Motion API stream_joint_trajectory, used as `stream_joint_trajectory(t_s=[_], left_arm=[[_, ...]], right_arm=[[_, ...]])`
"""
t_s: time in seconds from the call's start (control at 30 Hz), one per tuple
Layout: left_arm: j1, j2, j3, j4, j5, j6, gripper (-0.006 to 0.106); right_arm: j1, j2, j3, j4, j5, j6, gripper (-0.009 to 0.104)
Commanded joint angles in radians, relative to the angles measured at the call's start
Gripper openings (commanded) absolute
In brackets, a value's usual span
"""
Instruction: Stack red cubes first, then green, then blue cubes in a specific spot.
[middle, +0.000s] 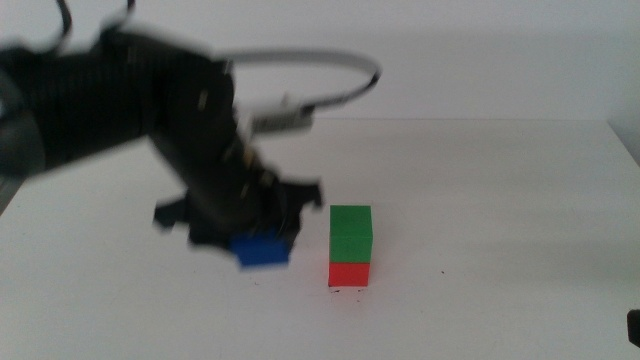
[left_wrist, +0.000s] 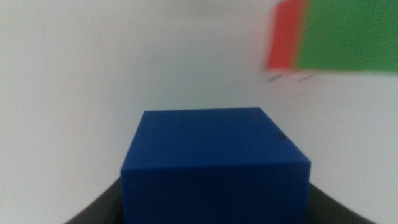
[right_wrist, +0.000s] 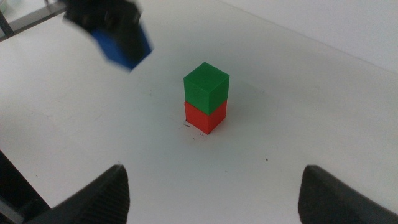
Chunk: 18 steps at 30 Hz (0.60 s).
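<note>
Your left gripper was clamped on the blue cube, holding it off the table, just left of the stack and apart from it. Green cube sat squarely on the red cube. Motion blur on the arm. Your right gripper waited near the table's front right, jaws spread wide, holding nothing.
</note>
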Motion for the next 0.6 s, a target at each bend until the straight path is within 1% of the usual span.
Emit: stream_joint_trajectory(t_s=[0.0,0.1,0.23,0.4,0.57], left_arm=[[-0.027,0.026,-0.134,0.033,0.087,-0.026,-0.002],[-0.039,0.111,-0.309,0.027,0.148,-0.015,-0.002],[-0.065,0.248,-0.498,0.015,0.148,0.023,-0.002],[-0.088,0.356,-0.601,0.007,0.148,0.014,-0.002],[-0.088,0.404,-0.61,0.022,0.148,0.002,-0.002]], right_arm=[[0.002,-0.003,0.003,-0.004,-0.007,-0.009,0.09],[0.002,-0.003,0.003,-0.004,-0.007,-0.009,0.09],[0.002,-0.003,0.003,-0.004,-0.007,-0.009,0.09],[0.002,-0.003,0.003,-0.004,-0.007,-0.009,0.09],[0.002,-0.003,0.003,-0.004,-0.007,-0.009,0.09]])
